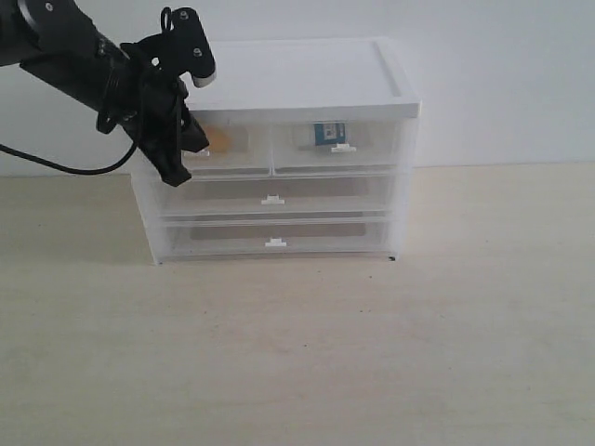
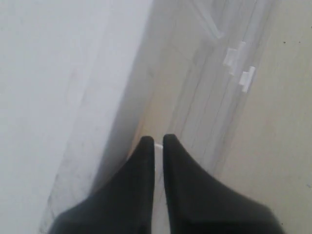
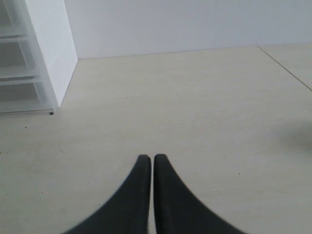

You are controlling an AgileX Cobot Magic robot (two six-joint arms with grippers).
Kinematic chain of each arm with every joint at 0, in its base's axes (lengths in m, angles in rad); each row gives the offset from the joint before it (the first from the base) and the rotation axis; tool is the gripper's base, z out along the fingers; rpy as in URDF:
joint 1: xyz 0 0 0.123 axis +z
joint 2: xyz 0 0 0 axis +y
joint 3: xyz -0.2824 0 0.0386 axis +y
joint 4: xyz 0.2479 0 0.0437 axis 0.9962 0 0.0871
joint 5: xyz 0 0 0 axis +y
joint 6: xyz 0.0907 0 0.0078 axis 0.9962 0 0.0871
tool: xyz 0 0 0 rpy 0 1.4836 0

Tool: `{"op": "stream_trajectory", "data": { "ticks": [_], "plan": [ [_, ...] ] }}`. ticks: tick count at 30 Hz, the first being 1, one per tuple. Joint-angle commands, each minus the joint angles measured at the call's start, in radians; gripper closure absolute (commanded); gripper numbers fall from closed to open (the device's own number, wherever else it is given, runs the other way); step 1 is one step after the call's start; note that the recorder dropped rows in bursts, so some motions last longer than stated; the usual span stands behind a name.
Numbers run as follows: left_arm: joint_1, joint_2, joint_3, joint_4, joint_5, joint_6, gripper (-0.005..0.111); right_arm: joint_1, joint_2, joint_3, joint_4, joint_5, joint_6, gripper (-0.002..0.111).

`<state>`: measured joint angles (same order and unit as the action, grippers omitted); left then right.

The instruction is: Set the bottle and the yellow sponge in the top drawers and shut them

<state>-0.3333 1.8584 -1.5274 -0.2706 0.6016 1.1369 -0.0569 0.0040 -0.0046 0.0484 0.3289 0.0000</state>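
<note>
L gripper [image 2: 158, 142] tips pressed together at top-left drawer [image 1: 244, 160] front; yellow sponge [image 1: 221, 139] inside, bottle [image 1: 329, 133] in top-right drawer [image 1: 376, 153]. R gripper [image 3: 152, 160] also pinched empty. Risk: off-centre push may jam drawer, shove cabinet [image 1: 307, 74]

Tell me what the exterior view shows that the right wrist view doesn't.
Only the exterior view: the yellow sponge inside the left top drawer, the bottle inside the right top drawer, both drawers pushed in, and the left arm with its jaws at the left drawer's front.
Only the right wrist view: the right arm's own jaws, shut, over bare tabletop.
Both: the drawer cabinet, the pale table and the white wall.
</note>
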Motion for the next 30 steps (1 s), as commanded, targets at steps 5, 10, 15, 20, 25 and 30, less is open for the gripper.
{"op": "stream_trajectory", "data": {
  "ticks": [5,10,15,20,25,30],
  "plan": [
    [-0.002,-0.065,-0.002,0.010,0.210,-0.065,0.102,-0.002,-0.004,0.005,-0.005,-0.006,0.000,0.108],
    [-0.002,-0.192,-0.002,0.221,0.388,-0.588,0.102,-0.002,-0.004,0.005,-0.005,-0.006,0.000,0.108],
    [-0.002,-0.287,0.007,0.487,0.495,-1.104,0.102,-0.002,-0.004,0.005,-0.005,-0.006,0.000,0.108],
    [-0.002,-0.435,0.123,0.496,0.458,-1.218,0.102,-0.002,-0.004,0.005,-0.005,-0.006,0.000,0.108],
    [-0.002,-0.596,0.298,0.496,0.326,-1.292,0.102,-0.002,-0.004,0.005,-0.005,-0.008,0.000,0.108],
    [-0.002,-0.740,0.465,0.490,0.205,-1.358,0.102,-0.002,-0.004,0.005,-0.005,-0.008,0.000,0.108]
  ]
}}
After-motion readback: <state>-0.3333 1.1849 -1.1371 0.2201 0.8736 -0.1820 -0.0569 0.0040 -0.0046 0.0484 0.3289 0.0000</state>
